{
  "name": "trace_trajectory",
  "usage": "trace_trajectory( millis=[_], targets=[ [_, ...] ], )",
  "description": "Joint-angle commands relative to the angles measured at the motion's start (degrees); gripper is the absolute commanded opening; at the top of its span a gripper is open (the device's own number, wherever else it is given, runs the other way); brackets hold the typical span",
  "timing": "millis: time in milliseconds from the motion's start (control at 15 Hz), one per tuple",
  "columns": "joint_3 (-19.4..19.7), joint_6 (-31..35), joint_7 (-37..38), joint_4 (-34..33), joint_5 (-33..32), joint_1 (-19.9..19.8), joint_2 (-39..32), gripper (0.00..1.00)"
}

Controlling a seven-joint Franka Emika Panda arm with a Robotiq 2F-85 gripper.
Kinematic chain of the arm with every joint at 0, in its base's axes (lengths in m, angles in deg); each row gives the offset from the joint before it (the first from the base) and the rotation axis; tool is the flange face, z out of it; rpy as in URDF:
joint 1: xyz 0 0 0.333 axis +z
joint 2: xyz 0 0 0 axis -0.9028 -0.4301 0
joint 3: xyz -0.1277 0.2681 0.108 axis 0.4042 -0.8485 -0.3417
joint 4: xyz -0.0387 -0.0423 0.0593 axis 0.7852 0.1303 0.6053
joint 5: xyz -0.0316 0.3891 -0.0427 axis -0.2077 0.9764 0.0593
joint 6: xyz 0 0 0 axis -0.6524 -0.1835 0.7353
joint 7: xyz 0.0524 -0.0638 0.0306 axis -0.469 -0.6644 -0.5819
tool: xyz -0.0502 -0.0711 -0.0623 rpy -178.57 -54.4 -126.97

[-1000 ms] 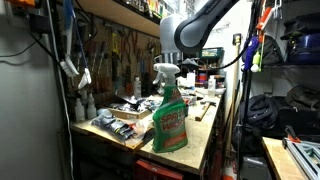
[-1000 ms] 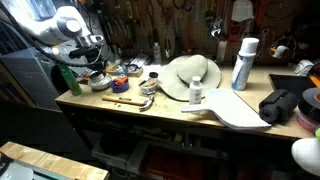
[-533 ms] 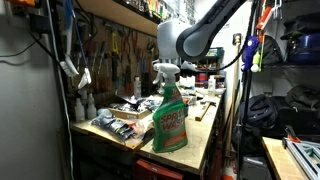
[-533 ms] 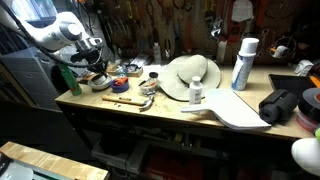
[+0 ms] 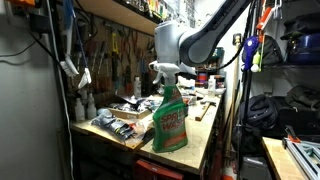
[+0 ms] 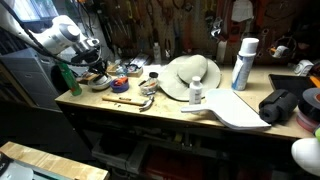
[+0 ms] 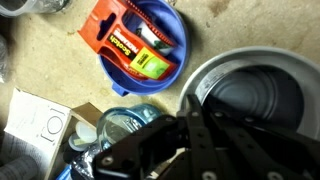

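Observation:
My gripper hangs over the left end of a cluttered workbench. Its black fingers are closed on the thin rim of a round metal pan. In the wrist view a blue bowl holding a red tape dispenser lies just beyond the fingertips. A clear jar sits under the gripper's left side. In an exterior view the gripper hovers above small items next to a green spray bottle. The arm stands behind that bottle.
A white box lies left of the jar. Further along the bench are a straw hat, a small white bottle, a tall white can, a white board and a black bag. Tools hang on the back wall.
The arm has shifted slightly toward the wall side of the bench, with the gripper a little lower over the clutter. Nothing on the bench has moved.

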Motion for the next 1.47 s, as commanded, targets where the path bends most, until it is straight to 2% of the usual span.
trace_trajectory(
  millis=[0, 467, 533, 800, 1067, 1267, 1400],
  targets=[
    [-0.29, 1.38, 0.72, 1.16, -0.55, 0.67, -0.42, 0.01],
    [-0.99, 0.71, -0.72, 0.57, 3.20, 0.75, -1.71, 0.01],
    [-1.01, 0.29, -0.87, 0.27, 4.54, 0.66, -1.92, 0.21],
    [-0.47, 0.36, -0.32, -0.51, 8.51, 0.14, -1.58, 0.50],
    [1.14, 1.67, -0.73, -0.48, 13.68, -2.02, 2.66, 0.81],
    [3.06, 3.69, -2.36, 2.36, 20.87, -4.75, 9.10, 1.00],
    [4.89, 4.55, 0.37, 4.69, 21.49, -6.15, 13.38, 1.00]
  ],
)
